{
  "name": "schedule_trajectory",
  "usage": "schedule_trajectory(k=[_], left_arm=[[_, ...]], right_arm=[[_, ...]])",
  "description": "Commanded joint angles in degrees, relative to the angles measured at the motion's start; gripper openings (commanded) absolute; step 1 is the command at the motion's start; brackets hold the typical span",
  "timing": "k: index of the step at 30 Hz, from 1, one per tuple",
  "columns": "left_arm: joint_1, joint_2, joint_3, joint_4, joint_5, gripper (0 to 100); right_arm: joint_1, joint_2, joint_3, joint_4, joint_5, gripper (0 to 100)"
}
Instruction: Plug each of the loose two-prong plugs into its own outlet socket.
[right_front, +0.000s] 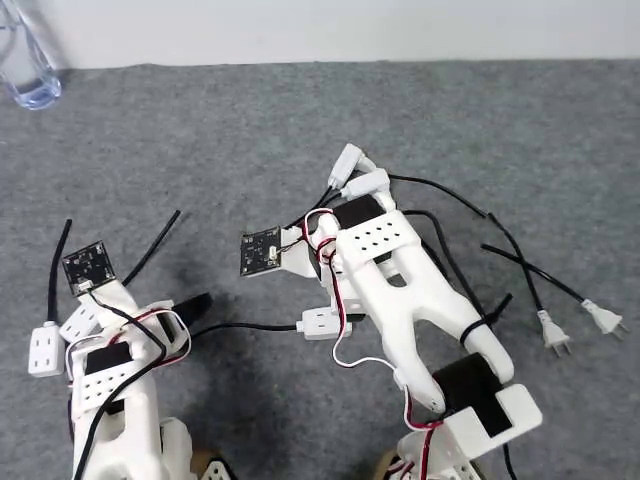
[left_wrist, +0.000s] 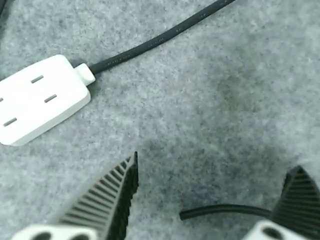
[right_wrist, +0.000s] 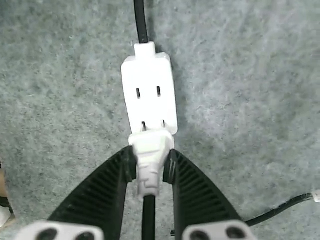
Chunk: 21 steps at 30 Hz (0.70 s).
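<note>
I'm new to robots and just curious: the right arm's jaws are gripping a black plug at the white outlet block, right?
No, the plug is white, not black; only its cord is black. The right wrist view shows the right arm's jaws gripping it at the white outlet block.

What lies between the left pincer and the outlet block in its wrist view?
Left wrist view: only bare mat between the left pincer and the outlet block; a cable end sits inside the pincer.

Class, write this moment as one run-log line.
right pincer: shut on plug, prongs at outlet | left pincer: open, above carpet | loose plugs: two
</note>
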Motion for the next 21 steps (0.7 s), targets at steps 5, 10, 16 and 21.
schedule_trajectory(k=[5,10,16,21], left_arm=[[0.2,-0.4,-0.5,-1.2,-0.6,42],[0.2,-0.4,-0.5,-1.2,-0.6,42],[0.2,-0.4,-0.5,-1.2,-0.6,42],[0.2,-0.4,-0.5,-1.2,-0.6,42]], right_arm=[[0.5,0.0,3.6,-4.9,-0.5,0.8],[0.4,0.0,7.5,-7.3,-0.6,0.8],[0.0,0.0,7.7,-7.3,-0.7,0.8],[-2.7,3.8,8.9,-9.8,-1.7,0.8]])
